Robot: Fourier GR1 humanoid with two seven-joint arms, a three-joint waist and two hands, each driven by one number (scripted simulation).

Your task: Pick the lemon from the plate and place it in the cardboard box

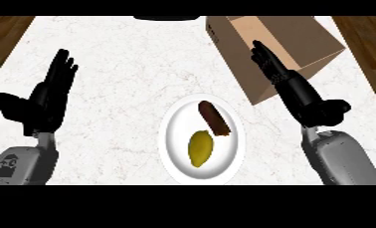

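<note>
A yellow lemon (201,148) lies on a white plate (176,137) near the counter's front, beside a dark brown oblong item (214,118). The open cardboard box (275,48) stands at the back right. My right hand (294,90) is open with straight fingers, to the right of the plate and in front of the box's near wall, holding nothing. At the left edge of the view my left hand (46,97) rests open, fingers up, apart from the plate.
The counter top (132,62) is white marble with dark wood at both back corners. A dark round object (167,18) shows partly at the back edge, left of the box.
</note>
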